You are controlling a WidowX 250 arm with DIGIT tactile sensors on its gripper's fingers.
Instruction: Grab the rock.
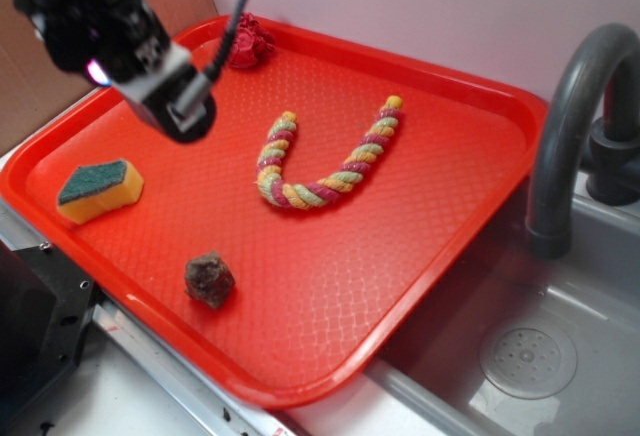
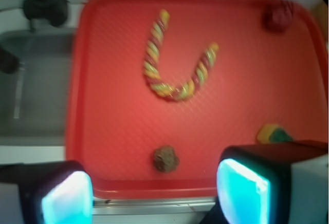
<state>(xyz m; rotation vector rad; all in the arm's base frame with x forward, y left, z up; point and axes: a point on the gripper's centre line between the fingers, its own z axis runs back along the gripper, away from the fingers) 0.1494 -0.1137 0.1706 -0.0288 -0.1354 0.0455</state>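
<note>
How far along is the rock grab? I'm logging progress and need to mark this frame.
Barely begun. Nothing looks done: the rock lies untouched near the front edge of the red tray. In hand: the gripper hangs high above the tray, jaws wide apart and empty, the rock showing between them in the wrist view. Left: descend, close on the rock, lift.

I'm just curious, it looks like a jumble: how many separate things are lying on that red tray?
4. The rock near the front edge, the sponge at the left, the cloth ball in the far corner, the twisted rope mid-tray. Nothing seems hidden.
</note>
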